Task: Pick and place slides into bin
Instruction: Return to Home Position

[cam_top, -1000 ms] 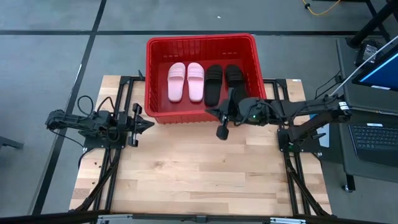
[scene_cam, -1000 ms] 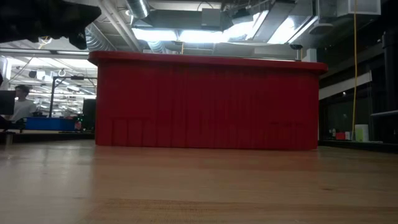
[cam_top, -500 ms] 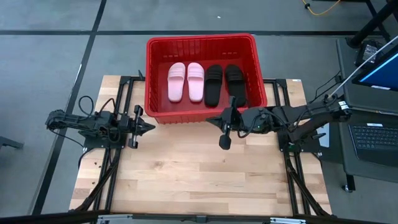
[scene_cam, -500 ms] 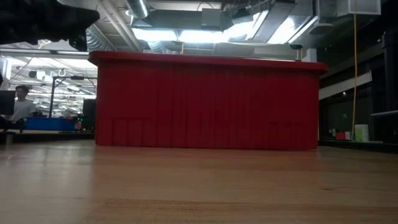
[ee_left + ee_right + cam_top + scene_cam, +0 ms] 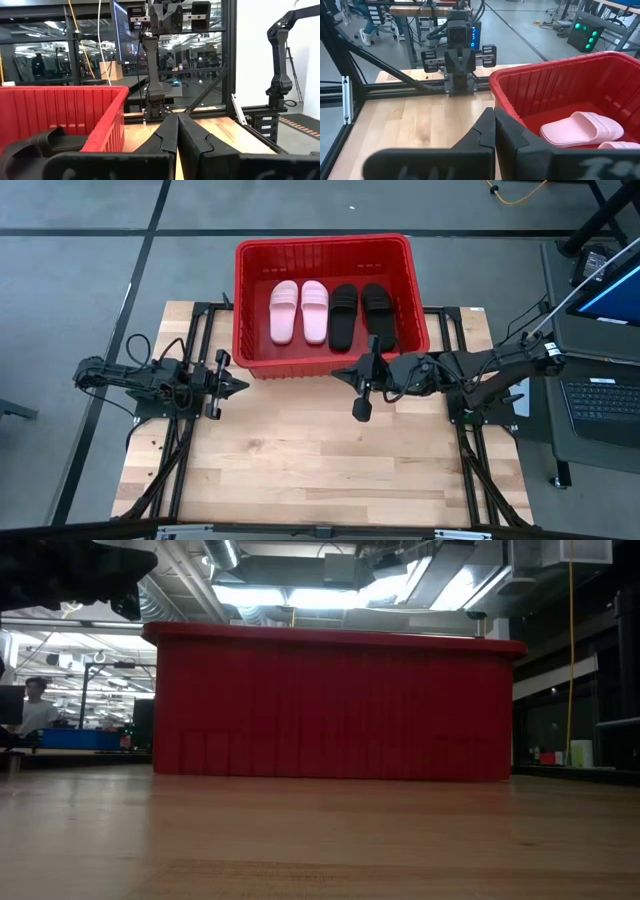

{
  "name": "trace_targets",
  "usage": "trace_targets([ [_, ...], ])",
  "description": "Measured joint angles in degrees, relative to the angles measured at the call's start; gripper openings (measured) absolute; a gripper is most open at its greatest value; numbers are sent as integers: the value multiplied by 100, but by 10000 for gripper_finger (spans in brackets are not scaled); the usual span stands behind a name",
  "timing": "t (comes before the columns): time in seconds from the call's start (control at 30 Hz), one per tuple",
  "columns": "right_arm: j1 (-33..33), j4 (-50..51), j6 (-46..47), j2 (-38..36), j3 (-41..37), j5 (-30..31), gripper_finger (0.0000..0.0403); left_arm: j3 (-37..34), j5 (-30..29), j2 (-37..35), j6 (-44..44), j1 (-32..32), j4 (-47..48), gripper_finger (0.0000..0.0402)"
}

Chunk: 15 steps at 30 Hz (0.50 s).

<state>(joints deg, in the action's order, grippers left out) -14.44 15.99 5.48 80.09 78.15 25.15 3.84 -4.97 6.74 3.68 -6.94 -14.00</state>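
The red bin (image 5: pixel 322 248) stands at the table's far middle; it also shows in the low view (image 5: pixel 335 705) and the right wrist view (image 5: pixel 555 85). Four slides lie flat on its floor side by side: two pale pink (image 5: pixel 283 311) (image 5: pixel 315 311) and two black (image 5: pixel 343 316) (image 5: pixel 378 314). Both pink slides show in the right wrist view (image 5: pixel 582 127). My right gripper (image 5: pixel 337 370) (image 5: pixel 494 116) is shut and empty just in front of the bin's near wall. My left gripper (image 5: pixel 243 383) (image 5: pixel 177 125) is shut and empty near the bin's near left corner.
Bare wooden table (image 5: pixel 310 460) spreads out in front of the bin. Black arm frames run along both table sides (image 5: pixel 190 430) (image 5: pixel 470 440). A laptop (image 5: pixel 600 405) sits off the table's right edge. A person (image 5: pixel 35 705) sits far behind in the room.
My right gripper has drawn back from over the bin's near right part, above the black slides, toward the table's near edge, and then kept still. The right black slide now shows almost in full.
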Motion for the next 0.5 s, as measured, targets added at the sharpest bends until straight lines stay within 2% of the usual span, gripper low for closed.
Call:
trace_targets([
  [0.23, 1, -25, -165, 0, -2, -1, 3, 0, 54, -2, 193, 264, -68, 1],
  [0.37, 7, -46, -170, 0, -4, 0, 3, 0, 530, -2, 76, 598, -177, 1],
  [0.5, 7, -42, -152, 0, -4, -2, 3, 0, 699, -2, -87, 904, -173, 1],
])
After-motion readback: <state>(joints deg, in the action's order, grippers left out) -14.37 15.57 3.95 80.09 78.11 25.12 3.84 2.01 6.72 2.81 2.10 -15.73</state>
